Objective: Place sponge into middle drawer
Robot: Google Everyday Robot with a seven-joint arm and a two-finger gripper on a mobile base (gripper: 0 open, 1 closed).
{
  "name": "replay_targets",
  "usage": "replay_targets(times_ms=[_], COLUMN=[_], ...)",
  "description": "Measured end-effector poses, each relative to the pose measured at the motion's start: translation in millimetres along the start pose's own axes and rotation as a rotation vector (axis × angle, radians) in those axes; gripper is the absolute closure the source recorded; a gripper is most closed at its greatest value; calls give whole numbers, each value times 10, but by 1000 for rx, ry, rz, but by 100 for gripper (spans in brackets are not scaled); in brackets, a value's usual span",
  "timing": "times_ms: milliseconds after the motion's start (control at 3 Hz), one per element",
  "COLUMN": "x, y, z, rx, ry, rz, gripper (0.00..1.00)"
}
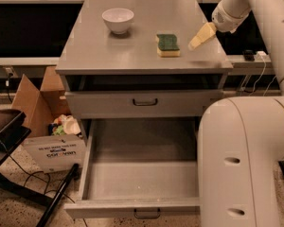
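One gripper (194, 44): a pale wedge at the end of the white arm, over the right side of the bench. Its tip points down and left toward the sponge. It is just beside the sponge and not touching it. Whether it is spread or closed does not show.
Sponge (168, 45): lies flat on the bench, right of centre, with the green face up and yellow foam showing along its near edge.
Bench (104, 51): the flat grey top of a grey cabinet.
Bowl (118, 20): white and upright, at the back left of the bench, well apart from the sponge.
Middle drawer (142, 178): the lowest drawer, pulled far out toward the camera, plain grey inside, with a small dark handle on its front.
Upper drawer (109, 105): partly open, directly above, with a similar dark handle.
Arm (246, 164): one thick white segment fills the lower right foreground and covers the right side of the middle drawer.
Box (33, 103): open cardboard, on the floor left of the cabinet, with crumpled items inside.
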State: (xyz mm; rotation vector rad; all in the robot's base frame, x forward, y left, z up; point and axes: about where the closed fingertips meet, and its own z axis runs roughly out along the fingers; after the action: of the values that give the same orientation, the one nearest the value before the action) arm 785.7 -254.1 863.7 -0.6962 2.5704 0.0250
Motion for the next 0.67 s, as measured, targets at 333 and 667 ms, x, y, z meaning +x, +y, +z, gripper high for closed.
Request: replay_targets(times_ms=[333, 667], x=[-365, -633], y=[369, 621], z=[62, 94], rx=[-57, -69], ry=[-30, -34], rz=[94, 171], gripper=[0, 0])
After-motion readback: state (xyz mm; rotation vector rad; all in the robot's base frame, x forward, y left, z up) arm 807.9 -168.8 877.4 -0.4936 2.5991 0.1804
